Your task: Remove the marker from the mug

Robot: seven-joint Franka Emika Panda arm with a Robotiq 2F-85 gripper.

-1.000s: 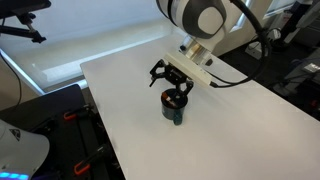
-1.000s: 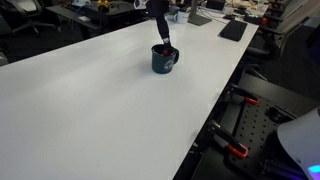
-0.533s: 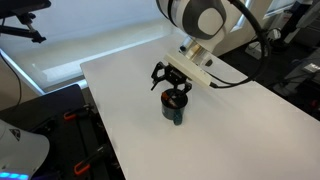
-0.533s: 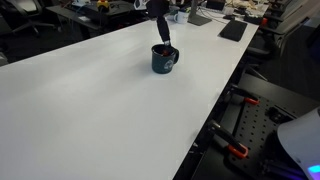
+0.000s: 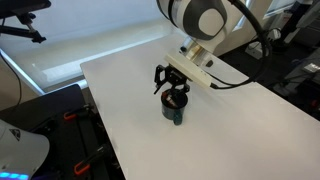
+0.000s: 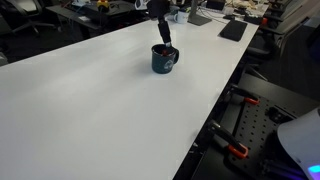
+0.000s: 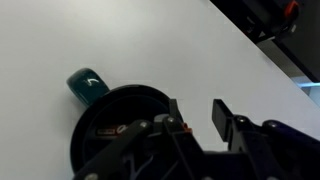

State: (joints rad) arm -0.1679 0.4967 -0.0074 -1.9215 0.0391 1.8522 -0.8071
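Observation:
The dark mug [image 5: 175, 110] [image 6: 162, 61] stands near the middle of the white table [image 5: 250, 130]. In the wrist view it fills the lower left, with its teal handle [image 7: 88, 85] pointing up-left. A short reddish strip in its dark inside [image 7: 112, 130] looks like the marker; in the second exterior view a red bit of the marker shows at the mug's mouth. My gripper [image 5: 170, 92] [image 6: 165, 46] hangs right over the mug's rim, fingers pointing down. In the wrist view the gripper [image 7: 198, 110] stands to the right of the mug's opening. Its jaws are partly narrowed, with white table and a red bit of the marker showing in the gap.
Black monitors, chairs and cables [image 6: 232, 30] crowd the desks beyond the table's far edge. A black stand with orange clamps [image 6: 235, 150] sits beside the table's side edge. The table edge [image 7: 262, 60] runs diagonally at the upper right of the wrist view.
The jaws have narrowed from wide open to a smaller gap. The arm and the mug have stayed where they were.

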